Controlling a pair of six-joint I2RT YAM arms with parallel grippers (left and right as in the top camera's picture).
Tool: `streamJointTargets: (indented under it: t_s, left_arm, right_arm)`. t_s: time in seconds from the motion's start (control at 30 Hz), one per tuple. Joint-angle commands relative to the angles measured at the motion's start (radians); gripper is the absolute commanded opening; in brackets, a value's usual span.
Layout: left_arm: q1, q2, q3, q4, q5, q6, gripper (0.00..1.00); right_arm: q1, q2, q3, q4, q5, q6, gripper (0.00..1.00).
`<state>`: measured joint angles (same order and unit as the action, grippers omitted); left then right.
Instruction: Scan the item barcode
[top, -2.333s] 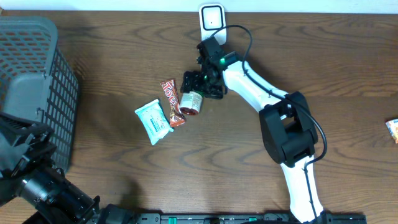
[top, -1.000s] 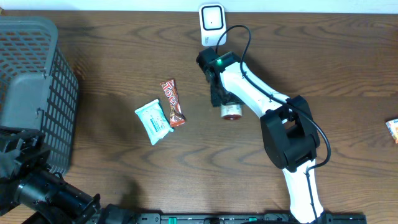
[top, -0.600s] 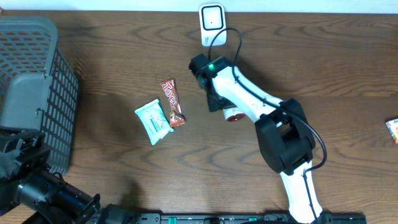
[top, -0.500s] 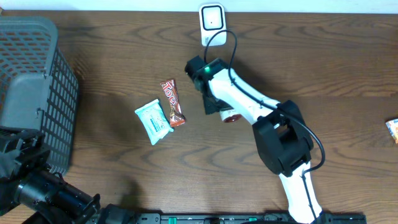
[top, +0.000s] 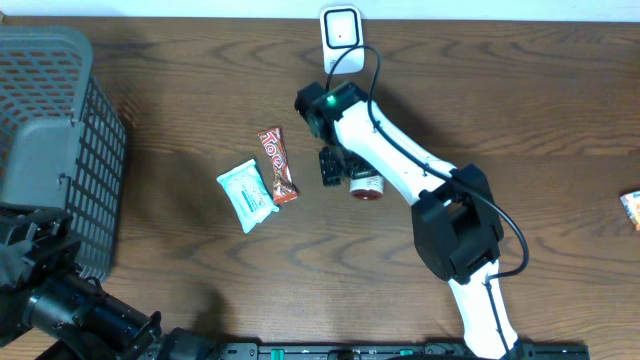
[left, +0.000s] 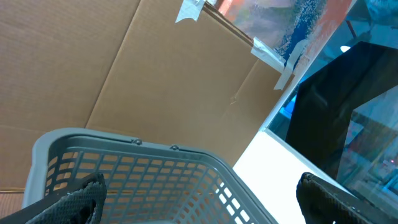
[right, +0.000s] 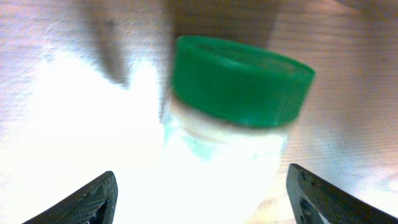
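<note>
I find the left jaws open and the right jaws open, facing the jar (right: 233, 118) on the worktop (right: 364, 87); centre on its body before closing.

The jar (right: 227, 155) has a green ribbed cap (right: 242, 81); the table (top: 180, 80) is dark brown wood-grain, the basket (top: 60, 140) grey.

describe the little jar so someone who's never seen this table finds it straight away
From the white scanner at the far edge of the table, follow the white arm down to the right gripper. The jar lies just past its open fingers. Unlike the flat candy bar and pale packet nearby, it is round with a green screw cap.
</note>
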<state>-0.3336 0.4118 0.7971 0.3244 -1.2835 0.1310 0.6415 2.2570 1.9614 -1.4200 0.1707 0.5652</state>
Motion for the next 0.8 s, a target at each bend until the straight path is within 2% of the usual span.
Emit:
streamJointTargets:
  t_s: [0.0,0.17,0.33,0.6,0.67,0.77]
  left_arm:
    - [0.005,-0.007,0.007,0.005,-0.012,0.006,0.98]
    - [0.005,-0.007,0.007,0.005,-0.012,0.006,0.98]
    - [0.005,-0.007,0.007,0.005,-0.012,0.006,0.98]
    - [0.005,-0.007,0.007,0.005,-0.012,0.006,0.98]
    - [0.005,-0.007,0.007,0.005,-0.012,0.006,0.98]
    - [0.005,-0.007,0.007,0.005,-0.012,0.006,0.98]
  right_arm:
    - [-0.021,-0.038,0.111,-0.053,-0.047,-0.005,0.84]
    - [-0.059,-0.038,0.22,-0.13,-0.102,0.003,0.99]
    - [-0.109,-0.037,0.233,-0.19,-0.101,-0.019,0.99]
    - [-0.118,-0.037,0.23,-0.195,-0.094,-0.657,0.99]
    - [-0.118,-0.037,0.23,-0.196,-0.087,-0.746,0.99]
    - [-0.118,-0.037,0.23,-0.181,-0.035,-0.757,0.99]
